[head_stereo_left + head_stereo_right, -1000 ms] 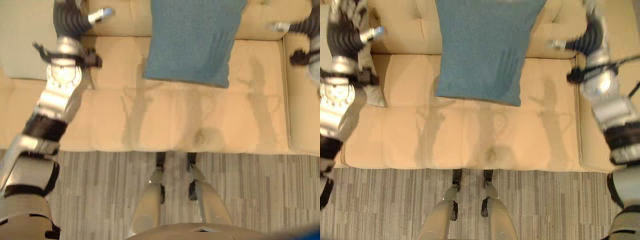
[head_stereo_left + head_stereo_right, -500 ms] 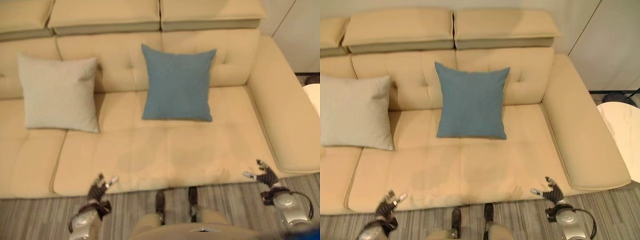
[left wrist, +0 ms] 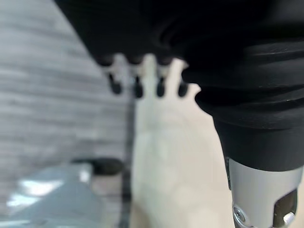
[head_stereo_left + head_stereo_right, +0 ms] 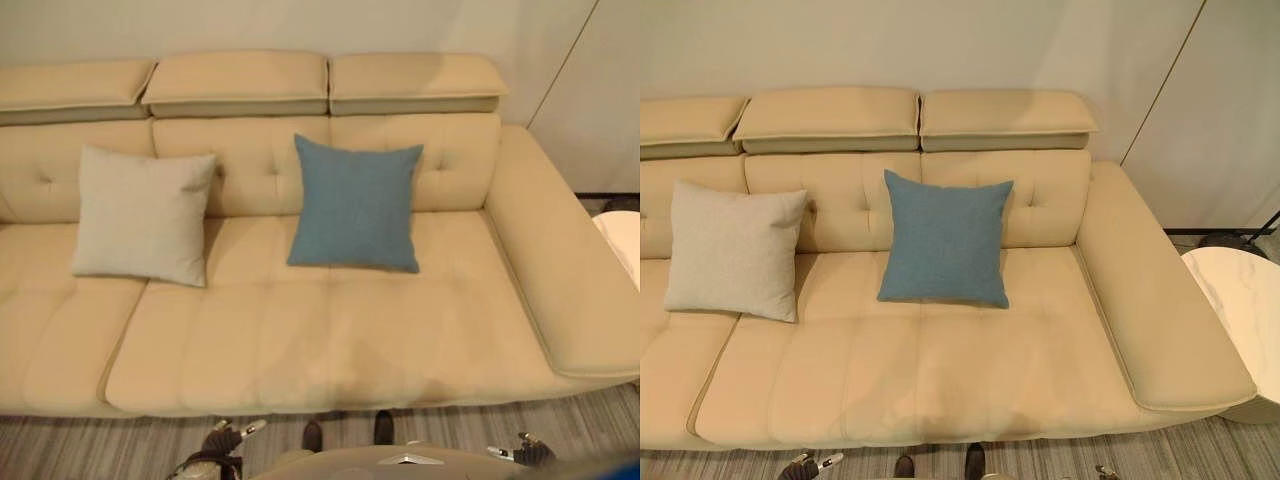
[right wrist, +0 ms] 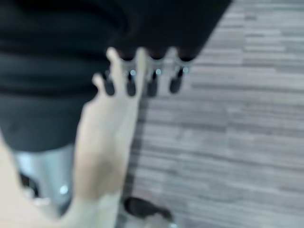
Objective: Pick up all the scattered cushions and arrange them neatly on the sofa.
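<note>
Beige sofa (image 4: 940, 380) carries the grey cushion (image 4: 732, 250) and blue cushion (image 4: 946, 238) upright; left hand (image 4: 222, 439) and right hand (image 4: 522, 452) hang relaxed, holding nothing, so we would scan the floor (image 4: 1200, 450) for strays.

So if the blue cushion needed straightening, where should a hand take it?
Probably by an upper corner of the blue cushion, coming from the front and above. It leans upright against the sofa backrest, so its top edge stands free while its bottom edge rests on the seat.
</note>
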Robot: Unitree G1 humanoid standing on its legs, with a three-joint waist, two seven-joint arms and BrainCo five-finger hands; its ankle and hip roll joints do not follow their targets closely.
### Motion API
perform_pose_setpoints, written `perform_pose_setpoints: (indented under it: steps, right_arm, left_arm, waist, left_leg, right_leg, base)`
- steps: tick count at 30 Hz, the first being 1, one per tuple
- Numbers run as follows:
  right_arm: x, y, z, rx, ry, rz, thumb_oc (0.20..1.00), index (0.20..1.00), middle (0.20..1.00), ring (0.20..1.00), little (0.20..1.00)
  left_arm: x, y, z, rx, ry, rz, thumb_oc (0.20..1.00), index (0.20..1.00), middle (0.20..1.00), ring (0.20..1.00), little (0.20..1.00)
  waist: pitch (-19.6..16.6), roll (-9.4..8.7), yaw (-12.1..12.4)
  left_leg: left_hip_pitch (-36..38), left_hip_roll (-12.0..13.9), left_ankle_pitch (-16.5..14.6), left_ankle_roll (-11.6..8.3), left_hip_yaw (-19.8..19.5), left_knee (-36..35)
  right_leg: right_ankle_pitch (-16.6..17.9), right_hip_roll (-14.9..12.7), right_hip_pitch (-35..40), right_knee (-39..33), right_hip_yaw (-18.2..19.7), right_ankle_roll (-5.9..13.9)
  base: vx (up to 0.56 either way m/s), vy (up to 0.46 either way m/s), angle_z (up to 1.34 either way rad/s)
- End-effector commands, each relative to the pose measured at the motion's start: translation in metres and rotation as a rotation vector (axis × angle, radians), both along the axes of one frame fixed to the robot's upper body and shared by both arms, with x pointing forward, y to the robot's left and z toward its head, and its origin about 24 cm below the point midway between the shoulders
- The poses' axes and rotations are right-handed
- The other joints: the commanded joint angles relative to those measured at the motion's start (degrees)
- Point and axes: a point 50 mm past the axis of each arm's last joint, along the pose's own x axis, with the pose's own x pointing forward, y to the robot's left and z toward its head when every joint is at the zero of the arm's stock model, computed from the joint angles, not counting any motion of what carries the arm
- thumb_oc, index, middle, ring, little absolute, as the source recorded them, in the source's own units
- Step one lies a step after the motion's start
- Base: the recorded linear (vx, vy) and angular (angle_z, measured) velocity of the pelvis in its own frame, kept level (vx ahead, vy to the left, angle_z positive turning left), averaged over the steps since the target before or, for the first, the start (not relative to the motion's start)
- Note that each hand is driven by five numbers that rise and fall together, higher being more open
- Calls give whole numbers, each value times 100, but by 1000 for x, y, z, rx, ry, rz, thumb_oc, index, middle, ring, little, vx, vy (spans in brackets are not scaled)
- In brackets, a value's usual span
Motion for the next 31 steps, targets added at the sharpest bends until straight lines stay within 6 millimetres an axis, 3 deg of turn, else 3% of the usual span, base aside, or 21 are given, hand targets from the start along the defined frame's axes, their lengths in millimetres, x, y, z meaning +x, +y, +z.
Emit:
perform_pose_setpoints:
  steps: [1, 6, 11, 14, 15, 16, 19, 31]
  right_arm:
    - [26, -2, 5, -21, -52, 19, 1000, 1000, 1000, 1000, 1000]
    - [27, 1, 4, -14, -38, 27, 1000, 1000, 1000, 1000, 1000]
    - [41, 8, 5, -3, -58, 56, 1000, 1000, 1000, 1000, 1000]
    - [54, 15, 6, 4, -79, 92, 1000, 1000, 1000, 1000, 1000]
    - [52, 15, 5, 8, -74, 89, 1000, 1000, 1000, 1000, 1000]
    - [50, 14, 5, 10, -72, 81, 1000, 1000, 1000, 1000, 1000]
    - [45, 16, 3, 10, -49, 91, 1000, 1000, 1000, 1000, 1000]
    - [20, 12, -3, 0, 35, 68, 1000, 1000, 1000, 1000, 1000]
  left_arm:
    - [3, 3, 1, 11, 7, -42, 1000, 1000, 1000, 1000, 1000]
    - [2, -8, -2, -15, 26, -50, 1000, 1000, 1000, 1000, 1000]
    - [8, -7, -1, -18, 8, -42, 1000, 1000, 1000, 1000, 1000]
    - [11, 0, 2, 19, 13, -72, 1000, 1000, 1000, 1000, 1000]
    - [10, 2, 2, 23, 19, -81, 1000, 1000, 1000, 1000, 1000]
    - [10, 3, 2, 23, 21, -83, 1000, 1000, 1000, 1000, 1000]
    - [4, 3, 1, 28, 41, -83, 1000, 1000, 1000, 1000, 1000]
    - [-2, -2, -3, 8, 67, -80, 1000, 1000, 1000, 1000, 1000]
  waist:
    - [-94, -258, -31]
    - [-225, -114, -181]
    - [-70, -146, -51]
    - [95, -88, 49]
    - [60, -49, 81]
    - [-13, -44, 107]
    - [-262, -120, 248]
    - [-408, -154, 146]
  left_leg:
    - [353, -156, -684, 61, 67, 752]
    - [955, -198, -871, 174, 128, -58]
    - [960, -470, -850, 402, -24, -318]
    - [826, -425, -681, 532, 52, -336]
    - [776, -406, -622, 570, 17, -390]
    - [747, -388, -605, 559, 7, -405]
    - [736, -369, -541, 458, 109, -523]
    - [983, -236, -468, 349, 79, -685]
  right_leg:
    - [28, -349, 236, -91, 226, 880]
    - [288, -352, -42, -71, 266, 1029]
    - [495, -497, -365, 213, 288, 1167]
    - [188, -618, -579, 1043, 144, 1228]
    - [-39, -592, -401, 1280, 319, 1142]
    - [-113, -602, -295, 1312, 377, 1127]
    - [-85, -656, 256, 395, 267, 1148]
    - [-126, -505, 597, 149, 262, 1068]
  base:
    - [-129, 67, -10]
    - [-114, 138, -7]
    - [-176, 168, -28]
    - [-266, 96, -45]
    - [-190, 27, -26]
    - [-129, -31, -27]
    - [-40, -82, 2]
    - [-4, -48, -3]
